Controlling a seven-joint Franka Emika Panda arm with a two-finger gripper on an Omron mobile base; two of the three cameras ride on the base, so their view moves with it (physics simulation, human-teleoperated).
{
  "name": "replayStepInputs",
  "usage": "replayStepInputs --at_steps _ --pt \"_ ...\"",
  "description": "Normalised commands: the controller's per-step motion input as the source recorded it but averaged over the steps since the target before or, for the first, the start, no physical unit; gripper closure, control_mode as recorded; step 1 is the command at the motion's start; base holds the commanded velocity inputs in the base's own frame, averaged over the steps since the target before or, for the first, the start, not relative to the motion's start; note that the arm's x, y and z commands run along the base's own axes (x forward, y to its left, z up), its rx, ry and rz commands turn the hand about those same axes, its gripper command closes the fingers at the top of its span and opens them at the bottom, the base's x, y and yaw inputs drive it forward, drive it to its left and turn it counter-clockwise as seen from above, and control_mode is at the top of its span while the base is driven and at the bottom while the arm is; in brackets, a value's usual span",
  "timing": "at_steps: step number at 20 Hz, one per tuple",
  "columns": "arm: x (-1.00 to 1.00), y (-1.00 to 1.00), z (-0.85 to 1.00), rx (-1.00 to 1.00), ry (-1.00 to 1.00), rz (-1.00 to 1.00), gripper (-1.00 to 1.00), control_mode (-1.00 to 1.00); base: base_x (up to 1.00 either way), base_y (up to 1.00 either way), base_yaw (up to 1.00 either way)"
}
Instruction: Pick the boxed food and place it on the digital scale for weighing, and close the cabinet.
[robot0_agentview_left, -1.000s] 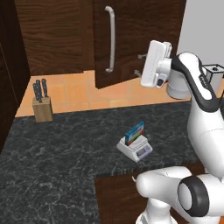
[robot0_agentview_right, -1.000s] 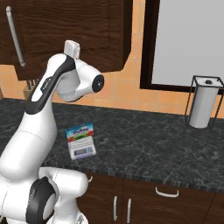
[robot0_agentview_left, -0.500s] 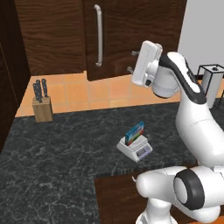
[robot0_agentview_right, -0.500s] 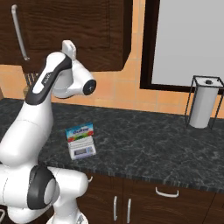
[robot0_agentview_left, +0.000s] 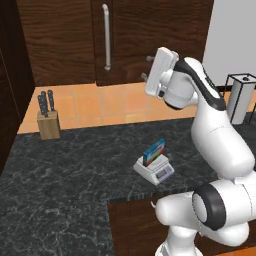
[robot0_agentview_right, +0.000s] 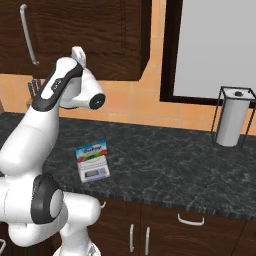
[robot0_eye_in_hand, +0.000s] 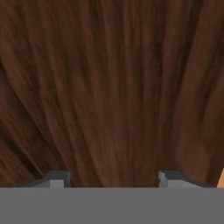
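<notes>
my gripper (robot0_eye_in_hand: 109, 178), jaws apart and empty, faces the dark brown wood-grain cabinet (robot0_agentview_left: 145, 35). the blue boxed food (robot0_agentview_left: 154, 152) stands on the white digital scale (robot0_agentview_left: 155, 170) near the table's front edge. if i push off-centre, the door may not seat. hand view gives only grain; left base view shows the silver bar handle (robot0_agentview_left: 106, 37).

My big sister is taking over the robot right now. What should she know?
Tool: open, empty, fingertips right up against the cabinet door.
Box: standing on the scale on the counter, so that part is done.
Cabinet: door looks flush or nearly so from both base views.
Left: make sure the door is fully shut, then pull the arm back.
</notes>
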Motion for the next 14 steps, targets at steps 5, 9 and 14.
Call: replayStepInputs --at_steps 5,9,14 --pt "0.39 0.0 0.0 0.0 -0.02 -0.05 -1.0 -1.0 0.0 0.0 0.0" --pt "0.31 0.0 0.0 0.0 -0.01 -0.03 -1.0 -1.0 0.0 0.0 0.0" --pt "0.34 0.0 0.0 0.0 -0.01 -0.01 -1.0 -1.0 0.0 0.0 0.0"
